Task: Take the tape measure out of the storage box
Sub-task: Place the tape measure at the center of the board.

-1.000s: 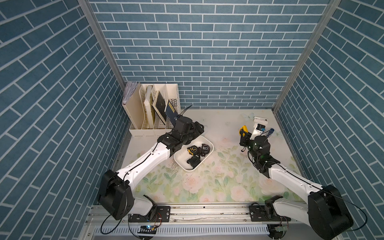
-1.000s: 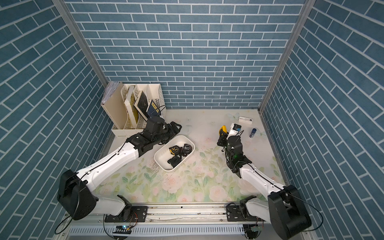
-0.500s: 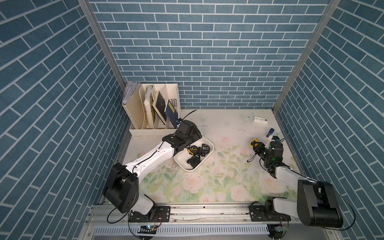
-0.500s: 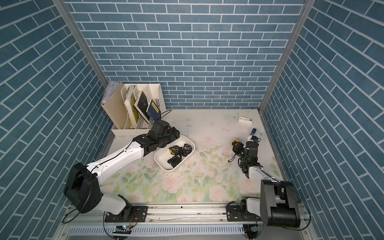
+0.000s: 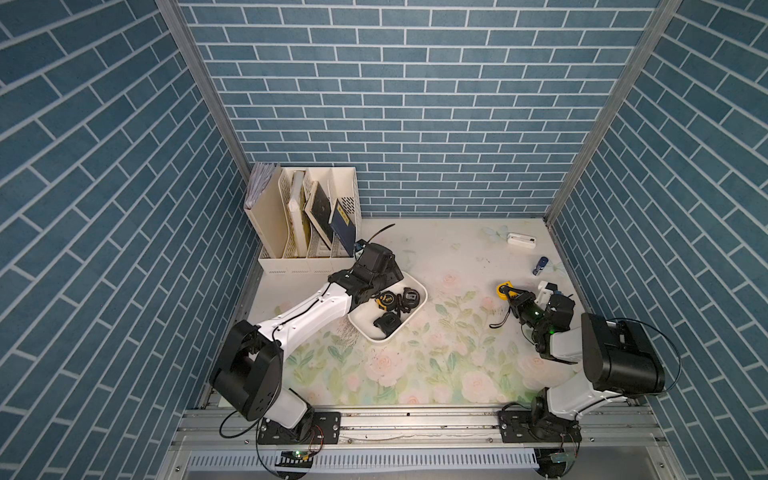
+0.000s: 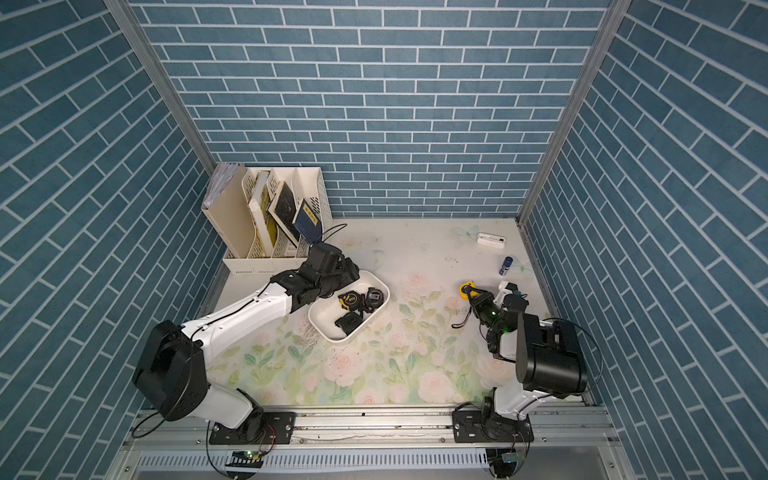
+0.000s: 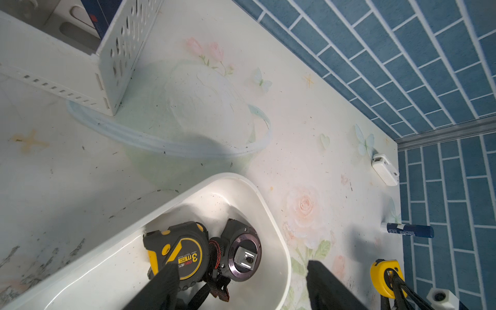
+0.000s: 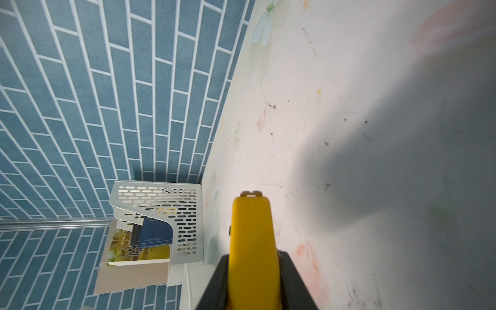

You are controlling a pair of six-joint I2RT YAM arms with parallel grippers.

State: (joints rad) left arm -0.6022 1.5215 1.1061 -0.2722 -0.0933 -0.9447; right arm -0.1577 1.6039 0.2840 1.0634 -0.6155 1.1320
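the tabletop is pale with printed roses, closed in by blue brick walls on three sides. a cream file holder with books stands in the far left corner. a small white device and a blue tube lie near the right wall.

the storage box sits just in front of the file holder. in it are a black-and-yellow tape measure, a black case with a metal clip touching it, and a black tape measure. my left pincer hangs over the box with its fingers apart, one above the box and one past its rim.

my right pincer is clamped on the yellow tape measure, out of the box and well to its right, strap dangling. bare tabletop lies between the box and that arm.
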